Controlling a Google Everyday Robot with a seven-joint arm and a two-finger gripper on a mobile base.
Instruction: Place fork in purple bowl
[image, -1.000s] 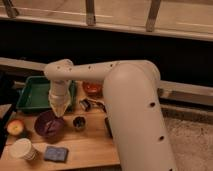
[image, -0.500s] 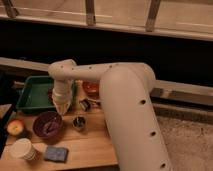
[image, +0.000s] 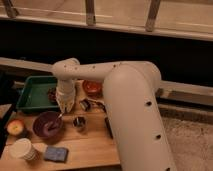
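Silver fork (image: 59, 118) hung slanted from the gripper (image: 64, 106), its low end dipping over the right rim of the purple bowl (image: 48, 125) and its top end up in the closed fingers. Just right of the bowl stood a small metal cup (image: 79, 122), with bare wooden table (image: 92, 145) in front
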